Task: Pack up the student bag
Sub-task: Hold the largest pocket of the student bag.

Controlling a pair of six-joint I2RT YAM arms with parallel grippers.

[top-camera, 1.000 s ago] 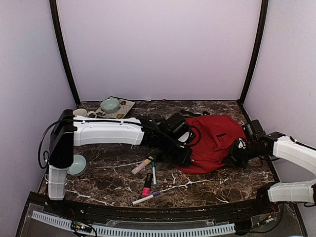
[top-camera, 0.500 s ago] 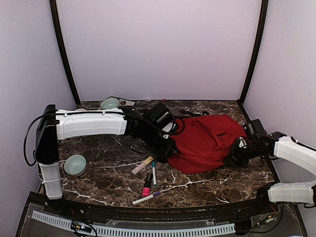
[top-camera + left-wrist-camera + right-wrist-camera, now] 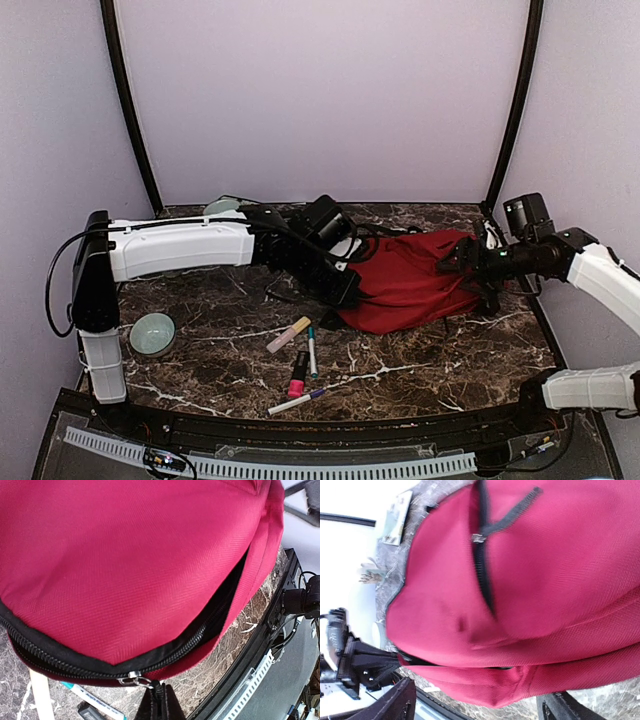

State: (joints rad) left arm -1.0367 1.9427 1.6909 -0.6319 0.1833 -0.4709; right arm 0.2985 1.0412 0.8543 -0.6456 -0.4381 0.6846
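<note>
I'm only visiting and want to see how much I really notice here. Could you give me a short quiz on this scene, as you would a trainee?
1. True or false: the right gripper is open.
2. Choose one: the left gripper is shut on A) a marker, B) the zip pull of the student bag, C) the green bowl.
3. Count: how many pens and markers lie on the table in front of the bag?

Key: 1 true; 2 B; 3 four.
</note>
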